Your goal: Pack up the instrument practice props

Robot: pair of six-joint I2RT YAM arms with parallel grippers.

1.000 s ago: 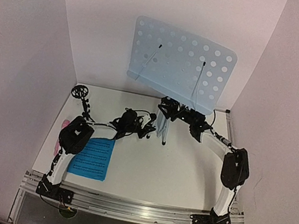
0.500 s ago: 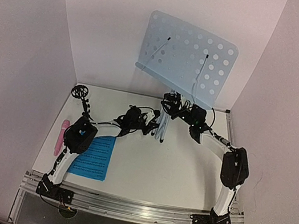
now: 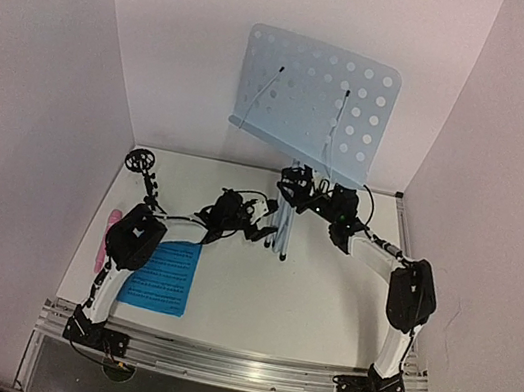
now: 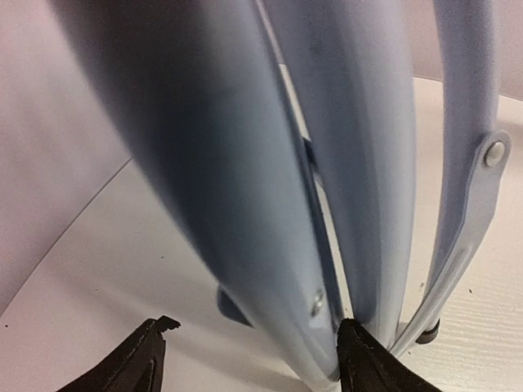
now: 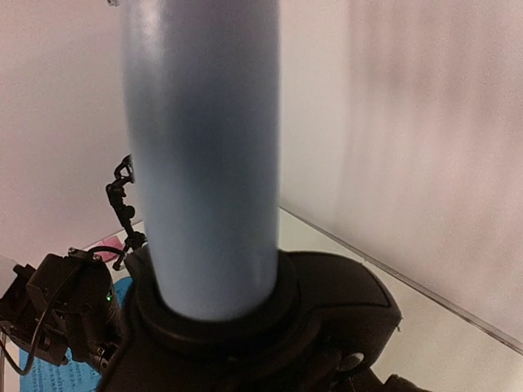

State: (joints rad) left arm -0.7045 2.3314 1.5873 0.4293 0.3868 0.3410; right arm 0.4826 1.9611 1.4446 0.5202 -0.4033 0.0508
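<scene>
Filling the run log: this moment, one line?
music stand upright | left pincer open at legs | right pincer at pole, grip unclear | blue sheet, mic stand unpacked

Legible text: none. Blue sheet [image 3: 161, 277] carries dark printed lines, too small to read in any view.

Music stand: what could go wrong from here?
1. The perforated desk sits tilted high above the folded silver legs, so the whole thing looks top-heavy and might tip.
2. The left gripper is open, with one finger at the legs; closing may shove them sideways.
3. The left arm's elbow hangs over the blue music sheet and pink microphone; a swing could sweep them.
</scene>
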